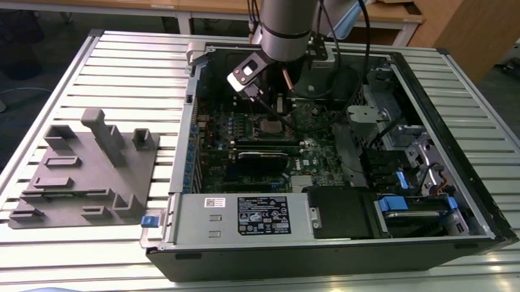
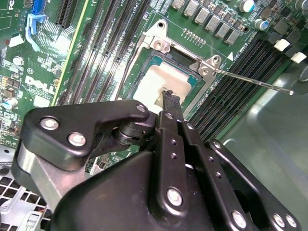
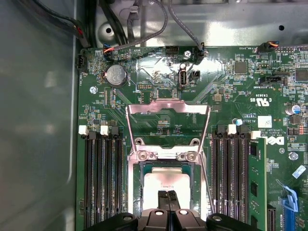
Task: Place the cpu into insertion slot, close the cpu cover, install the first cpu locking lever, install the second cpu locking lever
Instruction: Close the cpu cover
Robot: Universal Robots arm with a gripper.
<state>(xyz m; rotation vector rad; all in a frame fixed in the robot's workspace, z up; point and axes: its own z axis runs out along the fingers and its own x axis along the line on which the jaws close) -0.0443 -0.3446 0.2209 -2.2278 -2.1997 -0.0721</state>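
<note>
The cpu (image 2: 150, 83) (image 3: 166, 182), a flat square chip with a pale metal top, lies in the insertion slot (image 2: 180, 61) (image 1: 271, 126) on the green motherboard. My gripper (image 2: 171, 98) (image 3: 168, 196) (image 1: 271, 117) is shut, its two thin fingertips pressed together right over the chip's middle; I cannot tell whether they touch it. The cpu cover (image 3: 167, 107), a silvery frame with a cut-out middle, stands swung open behind the slot. A thin wire locking lever (image 2: 255, 82) sticks out raised from one corner. Another lever (image 3: 208, 159) runs along the slot's side.
Long black memory slots (image 3: 101, 178) flank the socket, and a green memory module (image 3: 257, 187) stands in one. Cables (image 3: 144, 29) hang near the case wall. In the exterior view a grey fixture block (image 1: 85, 176) sits left of the open case, and the power supply (image 1: 240, 216) lies in front.
</note>
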